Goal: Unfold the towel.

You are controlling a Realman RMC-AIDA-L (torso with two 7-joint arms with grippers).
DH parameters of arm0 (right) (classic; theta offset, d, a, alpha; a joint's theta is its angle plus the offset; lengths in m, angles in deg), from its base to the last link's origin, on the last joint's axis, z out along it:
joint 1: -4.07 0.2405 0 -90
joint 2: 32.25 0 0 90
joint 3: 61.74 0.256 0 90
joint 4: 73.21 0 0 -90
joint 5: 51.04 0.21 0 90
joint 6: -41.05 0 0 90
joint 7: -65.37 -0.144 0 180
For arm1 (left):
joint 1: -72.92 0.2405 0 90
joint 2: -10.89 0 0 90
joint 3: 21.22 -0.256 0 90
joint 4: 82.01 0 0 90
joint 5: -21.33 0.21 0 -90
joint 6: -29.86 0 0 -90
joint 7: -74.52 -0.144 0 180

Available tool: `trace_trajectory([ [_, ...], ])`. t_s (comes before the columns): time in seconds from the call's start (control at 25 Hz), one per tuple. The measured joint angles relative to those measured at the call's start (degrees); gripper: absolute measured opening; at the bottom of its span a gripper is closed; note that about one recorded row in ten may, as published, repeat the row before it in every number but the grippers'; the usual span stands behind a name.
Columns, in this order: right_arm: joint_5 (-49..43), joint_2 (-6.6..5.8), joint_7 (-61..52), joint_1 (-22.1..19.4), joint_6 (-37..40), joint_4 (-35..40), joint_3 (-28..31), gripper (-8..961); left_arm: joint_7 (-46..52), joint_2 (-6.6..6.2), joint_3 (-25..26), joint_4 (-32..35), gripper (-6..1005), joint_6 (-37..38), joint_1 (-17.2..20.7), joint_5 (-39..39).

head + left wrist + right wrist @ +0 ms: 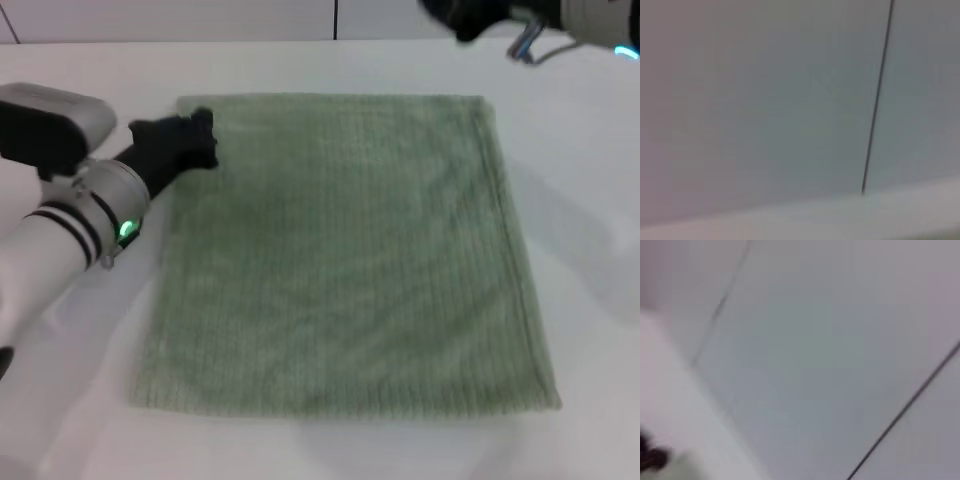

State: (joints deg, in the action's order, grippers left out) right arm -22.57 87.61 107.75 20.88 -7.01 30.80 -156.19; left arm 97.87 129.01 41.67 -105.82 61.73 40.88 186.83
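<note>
The pale sage-green towel (340,250) lies spread flat on the white table (580,200) in the head view, roughly square, with its hemmed edges showing all round. My left gripper (196,140) is black and sits at the towel's far left corner, over its edge. My right gripper (470,18) hangs at the top of the head view, beyond the towel's far right corner and apart from it, partly cut off by the frame. Both wrist views show mostly a pale wall with dark seams, with some of the table and a bit of the towel.
The white table extends around the towel on all sides. A wall with a vertical seam (335,18) stands behind the table's far edge. My left arm (70,235) lies along the left side of the table.
</note>
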Motion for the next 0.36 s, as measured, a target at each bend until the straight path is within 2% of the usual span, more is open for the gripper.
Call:
trace_trajectory([
  [0.04,0.72,0.01,0.14,-2.1,9.41,-1.86,-1.3,328,-0.01,0.0,0.38,0.01,-2,1.92,0.53,0.0],
  [0.08,0.72,0.01,0.14,-2.1,9.41,-1.86,-1.3,328,-0.03,-0.03,1.67,0.24,-2,7.42,2.06,0.0],
  [0.12,1.08,0.02,0.15,-3.05,14.72,-3.52,-2.31,328,-0.04,-0.04,2.64,0.41,-2,10.87,3.11,0.01],
  [0.16,1.27,0.02,0.16,-3.67,18.7,-4.86,-3.13,328,-0.04,-0.04,2.64,0.41,-2,10.87,3.11,0.01],
  [0.2,1.28,0.02,0.17,-4.31,23.24,-6.58,-4.34,329,-0.04,-0.03,4.09,0.64,-2,15.97,4.77,-0.01],
  [0.24,1.05,0.03,0.17,-5.52,32.94,-10.36,-7.54,329,-0.05,0.01,5.73,0.66,-2,20.76,6.48,-0.07],
  [0.28,0.66,0.03,0.18,-6.05,39.25,-12.95,-9.5,329,-0.05,0.01,6.47,0.66,-2,22.68,7.19,-0.13],
  [0.32,0.66,0.03,0.18,-6.05,39.25,-12.95,-9.5,329,-0.05,0.01,6.47,0.66,-2,22.68,7.19,-0.13],
  [0.36,0.31,0.03,0.19,-6.59,44.9,-15.48,-11.48,329,-0.05,0.01,6.47,0.66,-2,22.68,7.19,-0.13],
])
